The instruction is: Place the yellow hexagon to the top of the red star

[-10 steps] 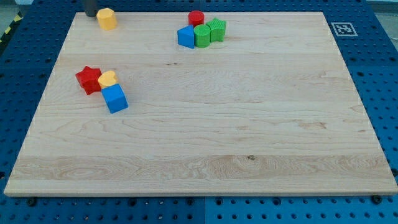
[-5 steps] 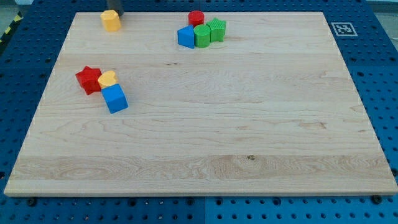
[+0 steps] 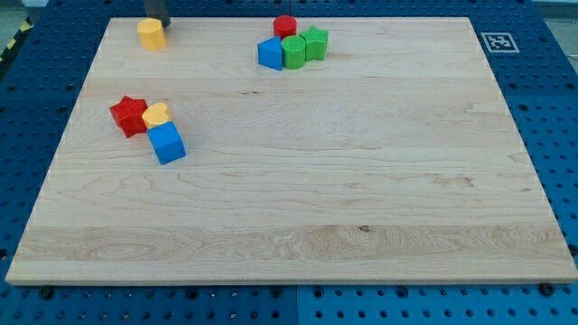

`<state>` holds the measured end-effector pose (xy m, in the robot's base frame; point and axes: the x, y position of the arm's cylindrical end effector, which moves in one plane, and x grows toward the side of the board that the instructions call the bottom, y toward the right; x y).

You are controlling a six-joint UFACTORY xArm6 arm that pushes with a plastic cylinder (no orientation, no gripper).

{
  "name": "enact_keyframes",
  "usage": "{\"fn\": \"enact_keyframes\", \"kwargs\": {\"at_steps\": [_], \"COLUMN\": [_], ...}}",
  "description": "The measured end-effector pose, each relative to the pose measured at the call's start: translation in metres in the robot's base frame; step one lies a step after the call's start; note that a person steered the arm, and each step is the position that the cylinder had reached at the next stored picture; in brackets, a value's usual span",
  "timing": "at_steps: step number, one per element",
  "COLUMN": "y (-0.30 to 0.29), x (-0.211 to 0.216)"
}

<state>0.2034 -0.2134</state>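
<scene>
The yellow hexagon (image 3: 152, 33) lies near the board's top edge at the view's upper left. My tip (image 3: 157, 21) is just above it and slightly to its right, touching or nearly touching it; most of the rod is cut off by the view's top. The red star (image 3: 129, 116) lies at the left of the board, well below the hexagon. A yellow heart-like block (image 3: 156, 115) touches the star's right side, and a blue cube (image 3: 167, 143) sits right below that yellow block.
A cluster sits at the top centre: a red cylinder (image 3: 285, 26), a blue block (image 3: 270, 54), a green cylinder-like block (image 3: 294, 51) and a green star-like block (image 3: 315, 42). A marker tag (image 3: 498, 41) is at the board's top right corner.
The tip moved right from the hexagon's left to above it, then back left a little. The yellow hexagon shifted right, then left and slightly down. Other blocks did not move.
</scene>
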Motion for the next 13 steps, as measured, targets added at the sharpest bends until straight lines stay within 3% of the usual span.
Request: {"fn": "enact_keyframes", "kwargs": {"at_steps": [3, 5, 7, 13], "y": [0.000, -0.023, 0.012, -0.013], "x": [0.040, 0.046, 0.047, 0.073]}}
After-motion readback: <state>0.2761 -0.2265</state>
